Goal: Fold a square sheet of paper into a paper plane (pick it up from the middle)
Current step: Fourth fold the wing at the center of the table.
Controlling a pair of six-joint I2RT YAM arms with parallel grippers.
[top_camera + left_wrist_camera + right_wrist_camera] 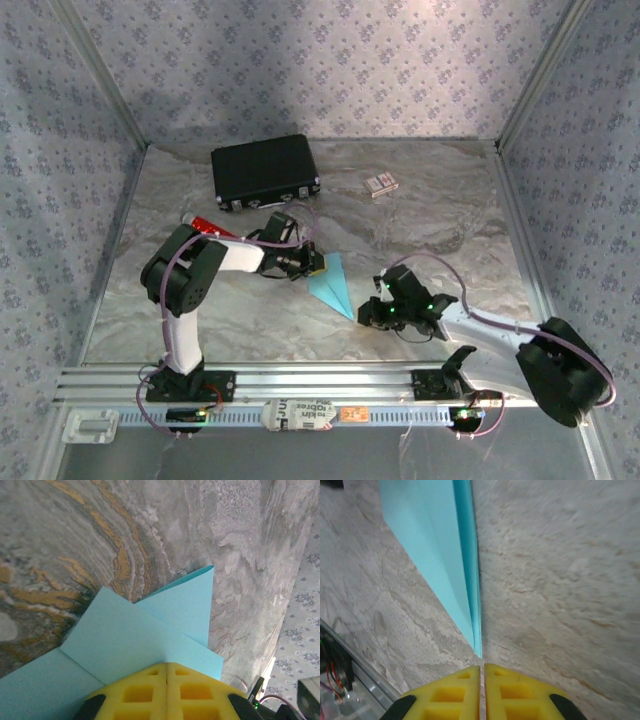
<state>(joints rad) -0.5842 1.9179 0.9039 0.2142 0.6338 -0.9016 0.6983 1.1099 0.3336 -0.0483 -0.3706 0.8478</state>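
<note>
See the paper plane folded to a slim dart and lying flat on the surface, about midway between the left and right edges and a little nearer to the near edge than to the far one. Points with the nose towards the near edge, slightly to the right, and with the wide tail towards the far edge. Find the left gripper at the tail end, clenched, with the 2 yellow pads pressed together on top of the overlapping blue flaps. Cannot tell between nipping a layer of paper and only pressing it down. Probably placed there to pin the tail, to stop the thin paper from sliding or springing open during work at the other end. Find the right gripper at the opposite end, low over the surface, closed except for a hairline slit and grasping nothing. Shows the nose tip just in front of these fingertips, in line with the slit, very near but apart. Seems lined up with the long centre crease, perhaps to take the nose or to run along the fold; a judgement from the alignment only.
</note>
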